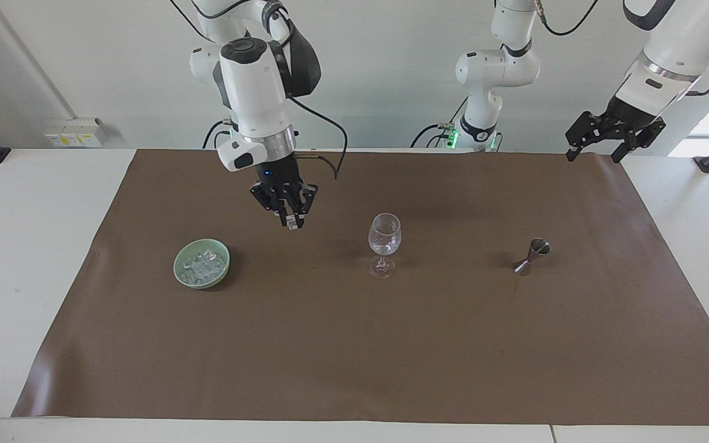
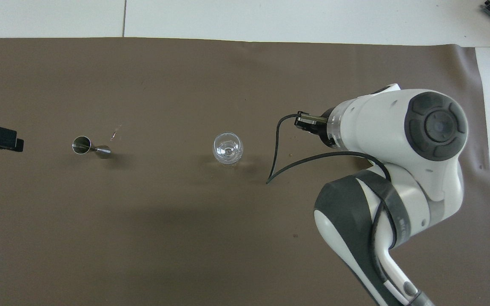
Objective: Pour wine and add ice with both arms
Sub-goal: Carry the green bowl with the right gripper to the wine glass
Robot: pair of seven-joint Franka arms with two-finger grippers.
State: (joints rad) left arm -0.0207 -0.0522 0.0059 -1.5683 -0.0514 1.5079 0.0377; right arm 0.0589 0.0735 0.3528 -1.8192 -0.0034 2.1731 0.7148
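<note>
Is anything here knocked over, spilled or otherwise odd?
Nothing stands out: the metal jigger stands upright on the brown mat toward the left arm's end. The wine glass stands upright, the green bowl holds its ice, and no spill shows.

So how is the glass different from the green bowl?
The glass is clear and stands tall on a stem; the bowl is pale green, low and wide. The bowl holds a heap of ice; what the glass holds I cannot tell. The glass stands mid-mat, the bowl toward the right arm's end. Both are round, upright, and sit on the brown mat.
</note>
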